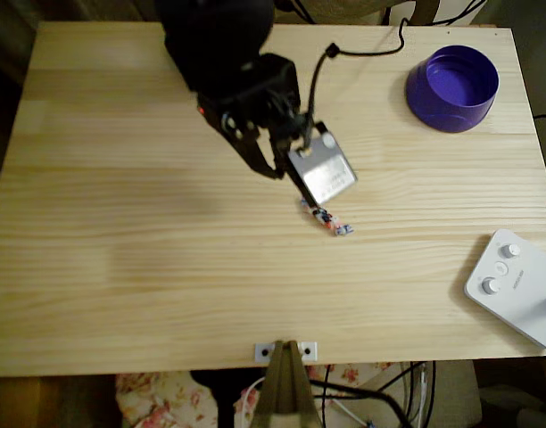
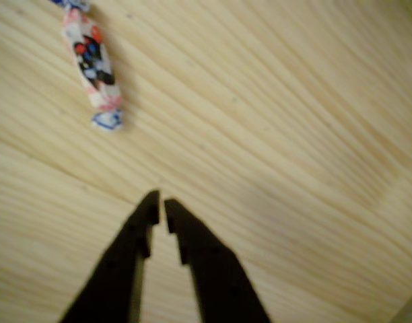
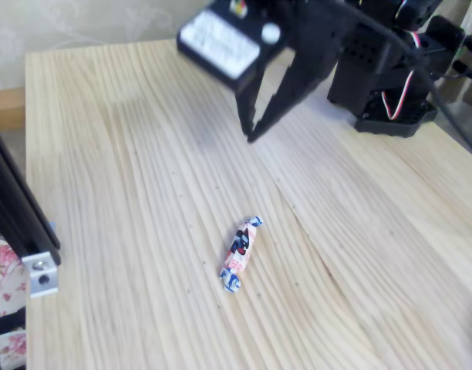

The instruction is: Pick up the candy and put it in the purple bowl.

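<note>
you had nothing done yet: the gripper (image 2: 159,205), fingers nearly pressed together and empty, hovered near the candy (image 3: 241,253), which lay on the table well apart from the purple bowl (image 1: 452,87).

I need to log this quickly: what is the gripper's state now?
Gripper: shut, holding nothing; the candy lies on the table, apart from it.

No text I can read anywhere, faint grey marking on the white device (image 1: 521,287) at the table's right edge too small, candy (image 3: 241,253) wrapper print illegible
</note>
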{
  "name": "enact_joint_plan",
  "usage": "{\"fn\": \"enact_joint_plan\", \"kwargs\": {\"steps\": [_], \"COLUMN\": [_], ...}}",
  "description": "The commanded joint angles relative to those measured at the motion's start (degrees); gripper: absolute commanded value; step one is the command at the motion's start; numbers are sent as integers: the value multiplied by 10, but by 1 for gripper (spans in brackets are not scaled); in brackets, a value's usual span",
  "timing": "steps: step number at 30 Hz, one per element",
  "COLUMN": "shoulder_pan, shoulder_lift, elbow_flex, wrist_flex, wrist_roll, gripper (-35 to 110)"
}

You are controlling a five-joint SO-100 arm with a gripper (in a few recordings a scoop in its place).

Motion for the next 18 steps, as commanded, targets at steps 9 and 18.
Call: {"fn": "enact_joint_plan", "kwargs": {"steps": [9,18], "shoulder_pan": [-54,-112], "shoulder_lift": [-95,-174], "elbow_flex": [-106,-180], "wrist_flex": [-27,-42], "wrist_roll": [33,57], "gripper": [-1,-1]}}
